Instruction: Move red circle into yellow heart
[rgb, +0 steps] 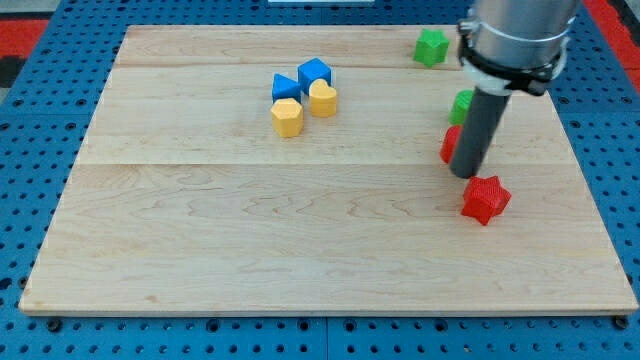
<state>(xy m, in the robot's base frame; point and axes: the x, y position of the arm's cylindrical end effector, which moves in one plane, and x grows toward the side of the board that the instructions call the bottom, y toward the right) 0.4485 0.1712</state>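
We see a light wooden board (300, 230) lying on a blue table with little holes (30, 120).

Near the view's top, a bit left of the middle, four blocks sit bunched up. The blue triangle block (285, 86) is at the group's left, and the blue cube (314, 73) is just beside it on the right. Below them, the yellow hexagon block (287, 117) sits next to the yellow heart (322, 98). The heart touches the blue cube.

Far over on the view's right, a green star block (431, 47) sits by the board's top edge. Lower down, a second green block (461, 104) peeks out from behind our dark rod, but we can tell it is round. Right under it is the red circle (450, 144), mostly hidden by the rod too. It is well apart from the yellow heart.

Our arm has no jaws, only the rod. Our tip (466, 174) rests just beside the red circle, on its right side. A red star block (486, 199) sits just below and right of our tip.
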